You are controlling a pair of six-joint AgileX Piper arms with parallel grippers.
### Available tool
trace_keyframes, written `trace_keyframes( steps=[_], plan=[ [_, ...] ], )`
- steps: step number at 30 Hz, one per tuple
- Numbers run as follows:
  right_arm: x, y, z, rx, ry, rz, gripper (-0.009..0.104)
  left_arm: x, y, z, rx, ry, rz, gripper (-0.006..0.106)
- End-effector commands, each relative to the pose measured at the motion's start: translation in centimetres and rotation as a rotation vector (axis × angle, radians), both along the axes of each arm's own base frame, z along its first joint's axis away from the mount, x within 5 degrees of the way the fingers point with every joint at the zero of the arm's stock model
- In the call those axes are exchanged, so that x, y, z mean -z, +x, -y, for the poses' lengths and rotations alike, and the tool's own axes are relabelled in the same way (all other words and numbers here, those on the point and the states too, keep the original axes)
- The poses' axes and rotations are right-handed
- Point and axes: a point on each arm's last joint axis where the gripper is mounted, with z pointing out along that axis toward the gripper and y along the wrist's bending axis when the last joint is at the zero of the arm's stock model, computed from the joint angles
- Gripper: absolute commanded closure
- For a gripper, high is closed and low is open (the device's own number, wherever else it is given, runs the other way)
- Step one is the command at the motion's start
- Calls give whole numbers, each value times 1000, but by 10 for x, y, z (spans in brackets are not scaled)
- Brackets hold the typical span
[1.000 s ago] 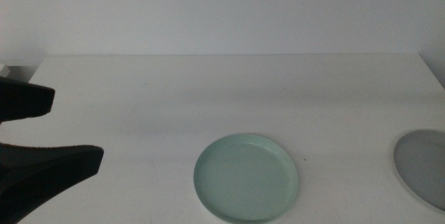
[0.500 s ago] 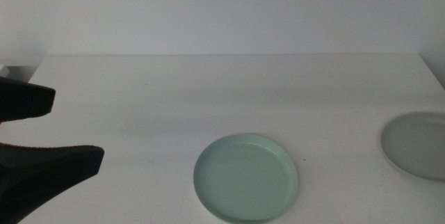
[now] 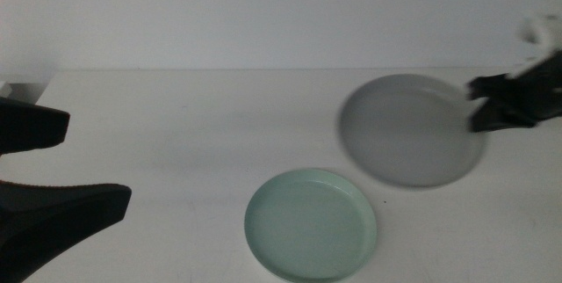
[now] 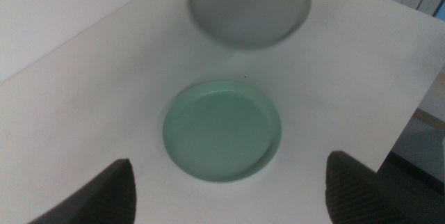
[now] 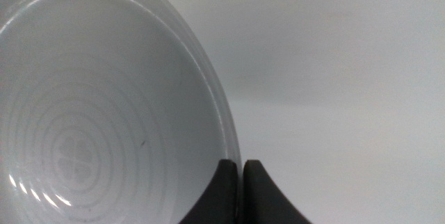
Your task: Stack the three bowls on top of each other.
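Note:
The pale mint green bowl [image 3: 311, 224] lies on the table near the front middle; it also shows in the left wrist view [image 4: 222, 130]. My right gripper [image 3: 479, 112] is shut on the rim of the grey bowl [image 3: 410, 129] and holds it in the air to the right of and behind the green bowl. In the right wrist view the jaws pinch the grey bowl's [image 5: 104, 113] edge at my right gripper [image 5: 240, 175]. The grey bowl also shows in the left wrist view [image 4: 249, 8]. My left gripper [image 3: 66, 164] is open and empty at the left edge. The white bowl is out of view.
The white table [image 3: 219, 116] ends at a pale wall behind. The table's right edge [image 4: 417, 106] shows in the left wrist view.
The grey bowl has been lifted from the table's right edge and carried left and up by my right gripper. The green bowl and left gripper have not moved.

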Motion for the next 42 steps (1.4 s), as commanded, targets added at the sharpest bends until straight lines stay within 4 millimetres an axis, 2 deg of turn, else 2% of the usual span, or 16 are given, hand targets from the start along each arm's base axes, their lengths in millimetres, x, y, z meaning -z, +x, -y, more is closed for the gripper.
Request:
trace_keyframes(
  steps=[1,4,8,13,21,27,28,36,39,42],
  plan=[
    [-25,-5,-31,-69,42,100,95,-12,0,1,-6,-73,44,10],
    [-21,-8,-66,-152,58,94,95,-12,0,1,-6,-73,44,10],
    [-6,-10,-98,-216,68,50,95,-12,0,1,-6,-73,44,10],
    [18,-3,-122,-253,56,30,95,-12,0,1,-6,-73,44,10],
    [51,8,-124,-269,2,-47,95,-12,0,1,-6,-73,44,10],
    [55,9,-125,-270,-3,-60,92,-12,0,1,-6,-73,44,10],
    [55,9,-125,-269,-2,-59,82,-12,0,1,-6,-73,44,10],
    [49,8,-125,-252,34,-53,43,-12,0,1,-6,-73,44,10],
    [33,8,-125,-271,41,-5,35,-12,0,1,-6,-73,44,10],
    [10,9,-126,-286,52,64,34,-12,0,1,-6,-73,44,10]
  ],
)
